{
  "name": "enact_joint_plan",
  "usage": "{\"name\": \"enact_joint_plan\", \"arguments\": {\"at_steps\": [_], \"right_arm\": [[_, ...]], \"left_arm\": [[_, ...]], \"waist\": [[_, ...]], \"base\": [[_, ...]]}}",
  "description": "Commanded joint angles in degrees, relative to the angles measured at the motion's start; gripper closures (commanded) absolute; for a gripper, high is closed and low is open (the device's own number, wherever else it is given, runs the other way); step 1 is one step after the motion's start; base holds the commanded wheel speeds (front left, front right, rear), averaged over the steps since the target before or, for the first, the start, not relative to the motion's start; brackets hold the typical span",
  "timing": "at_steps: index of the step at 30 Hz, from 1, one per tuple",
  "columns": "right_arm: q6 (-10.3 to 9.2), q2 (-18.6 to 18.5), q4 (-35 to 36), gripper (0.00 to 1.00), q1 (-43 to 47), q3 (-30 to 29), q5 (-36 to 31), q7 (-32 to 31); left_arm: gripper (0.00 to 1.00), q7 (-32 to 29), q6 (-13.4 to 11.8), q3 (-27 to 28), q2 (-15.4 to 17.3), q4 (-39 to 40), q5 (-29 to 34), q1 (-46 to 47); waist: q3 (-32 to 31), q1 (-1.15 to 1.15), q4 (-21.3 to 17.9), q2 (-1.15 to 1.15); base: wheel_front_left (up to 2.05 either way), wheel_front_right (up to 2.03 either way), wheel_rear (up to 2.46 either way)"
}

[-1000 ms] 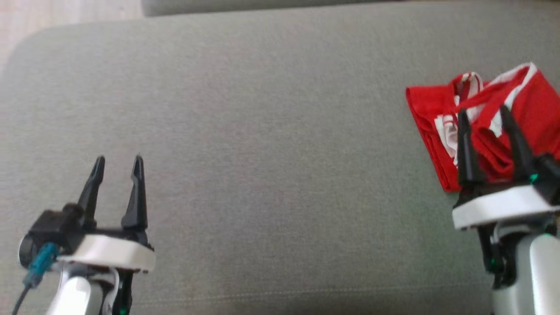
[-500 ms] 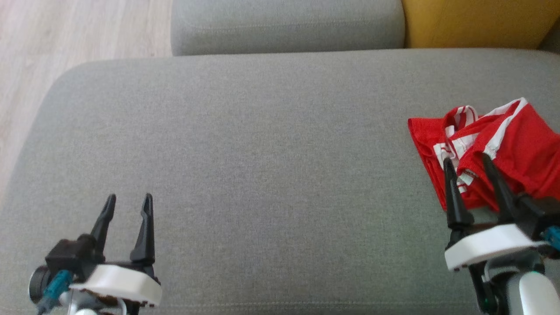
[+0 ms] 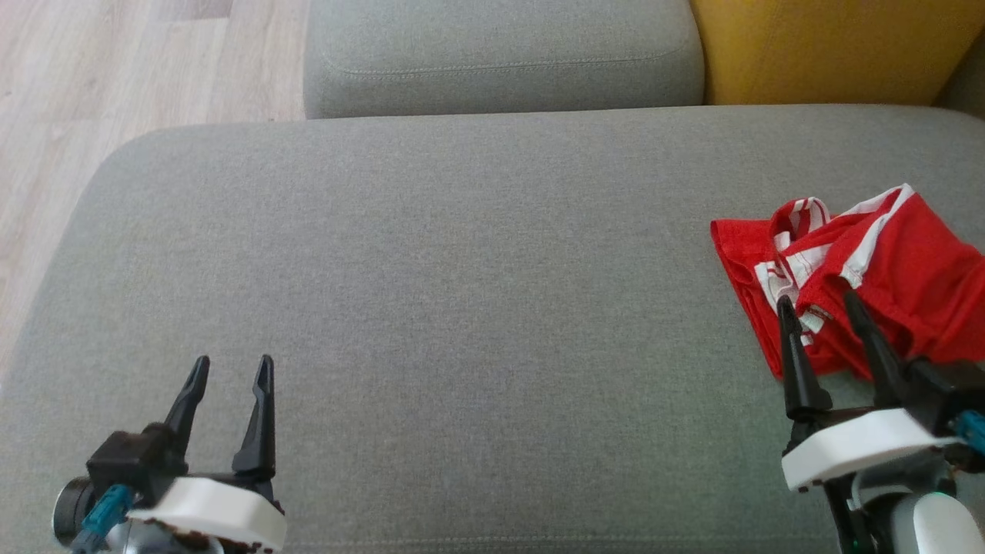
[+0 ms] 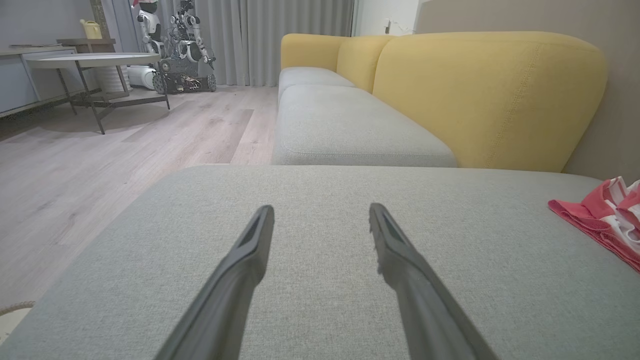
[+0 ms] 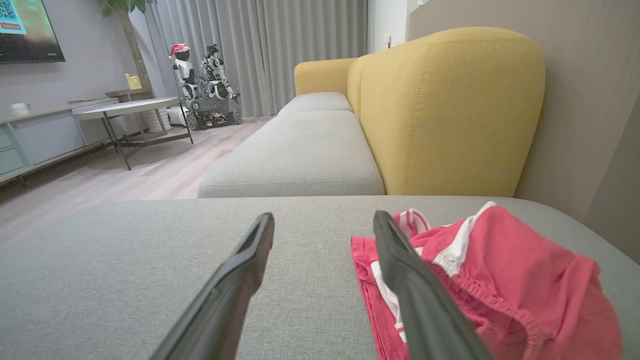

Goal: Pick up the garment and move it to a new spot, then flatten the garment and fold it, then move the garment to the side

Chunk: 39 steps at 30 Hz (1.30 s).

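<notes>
The garment [image 3: 885,269] is a crumpled red piece with white stripes, lying at the right side of the grey cushion [image 3: 462,292]. My right gripper [image 3: 817,300] hovers at its near edge, open and empty. In the right wrist view the garment [image 5: 510,280] lies ahead and to the right of my right gripper [image 5: 324,220]. My left gripper [image 3: 234,368] is open and empty over bare cushion at the lower left. In the left wrist view my left gripper [image 4: 321,212] points along the cushion, and the garment [image 4: 605,215] shows at the right edge.
A second grey seat cushion [image 3: 500,54] and a yellow backrest [image 3: 823,46] lie beyond the work cushion. Wooden floor [image 3: 100,85] runs along its left side. Farther off stand a round table [image 4: 95,62] and another robot [image 4: 175,45].
The head view has shifted, bringing the far cushion, the yellow backrest and the floor into the picture. Both grippers stay open, and the right one sits a little nearer the garment's near edge.
</notes>
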<state>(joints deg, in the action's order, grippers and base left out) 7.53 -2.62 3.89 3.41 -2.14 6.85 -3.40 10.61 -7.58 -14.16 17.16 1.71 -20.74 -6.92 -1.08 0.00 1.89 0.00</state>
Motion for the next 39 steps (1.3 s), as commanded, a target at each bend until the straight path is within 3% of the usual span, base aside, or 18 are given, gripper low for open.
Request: {"name": "enact_joint_plan", "arguments": {"at_steps": [1,33,34,39], "right_arm": [[-0.04,-0.26,2.14,0.00,-0.99,1.38,0.37,-0.05],[-0.04,-0.26,1.42,0.00,-0.83,1.87,0.94,-0.17],[0.00,0.02,-0.51,1.00,0.84,0.34,0.73,-0.13],[0.00,0.03,-2.44,1.00,0.95,0.47,2.88,0.04]], "left_arm": [[0.00,0.02,-0.25,2.06,1.29,2.10,0.49,2.19],[0.00,-0.15,-0.39,1.08,2.19,1.89,-0.52,3.20],[1.00,-0.04,-0.29,-1.08,0.84,0.10,-0.20,0.05],[1.00,-0.27,-0.01,-1.33,-0.10,-1.55,-2.04,-0.08]], "waist": [[0.04,0.00,0.03,0.00],[0.61,0.00,0.58,0.00],[0.61,0.00,0.58,0.00],[0.65,0.00,0.52,0.00]], "base": [[0.00,0.00,0.00],[0.00,0.00,0.00],[0.00,0.00,0.00],[0.00,0.00,0.00]]}}
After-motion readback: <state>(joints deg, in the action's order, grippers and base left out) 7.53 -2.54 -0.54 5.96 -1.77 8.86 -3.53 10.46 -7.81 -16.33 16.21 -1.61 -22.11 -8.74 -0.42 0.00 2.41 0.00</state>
